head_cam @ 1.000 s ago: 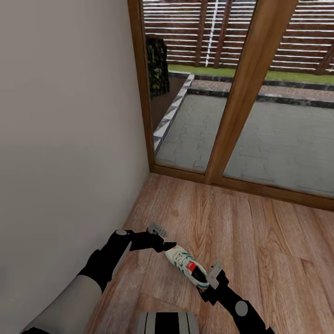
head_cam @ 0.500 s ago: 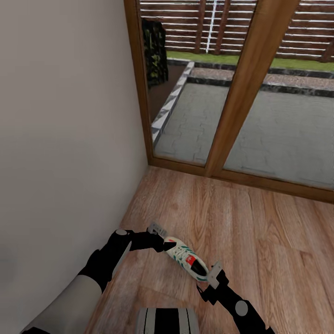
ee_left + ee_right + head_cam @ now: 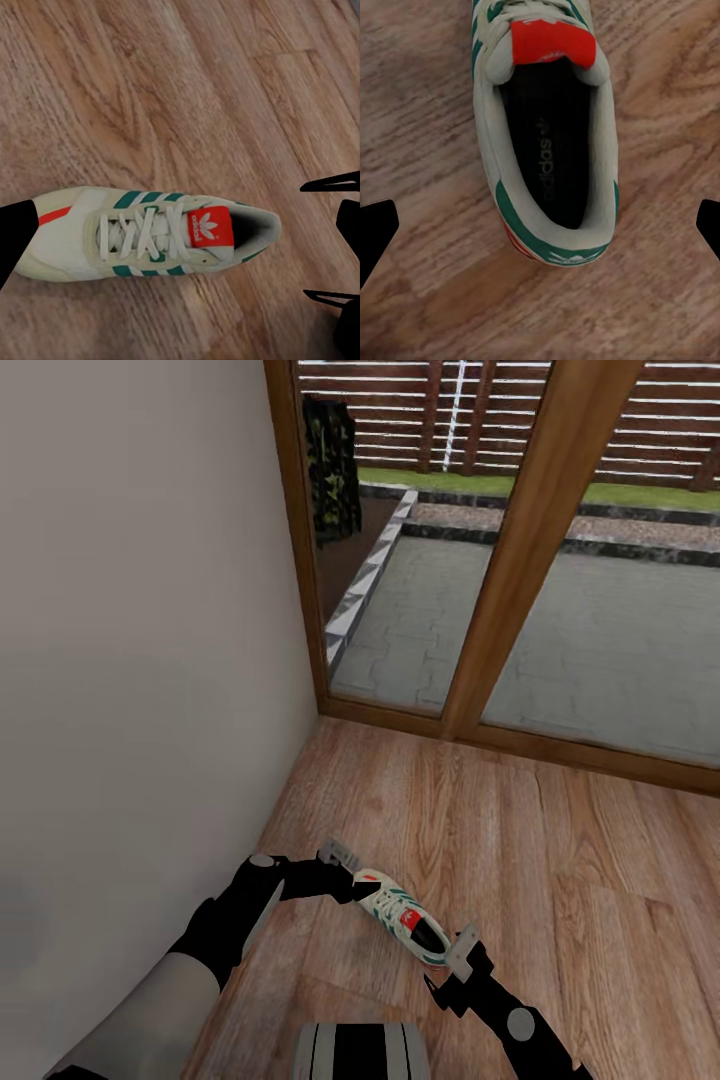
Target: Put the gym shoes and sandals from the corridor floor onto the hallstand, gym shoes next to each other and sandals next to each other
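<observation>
Item: one gym shoe [image 3: 403, 923], white with green side stripes; we read a white trefoil logo on its red tongue patch [image 3: 209, 227] and "adidas" printed on the dark insole [image 3: 545, 159]. It lies on the corridor floor [image 3: 560, 880], between our two arms, toe towards the left gripper [image 3: 345, 870] and heel towards the right gripper [image 3: 455, 960].

Left gripper: a dark finger overlaps the toe in the left wrist view; we cannot tell whether it grasps.

Right gripper: jaws spread wide, dark tips at either edge of the right wrist view, clear of the heel [image 3: 556, 251].

Surroundings: plain wall [image 3: 140, 660] close on our left; wood-framed glass door [image 3: 520, 560] ahead. Open planks extend ahead and to our right.
</observation>
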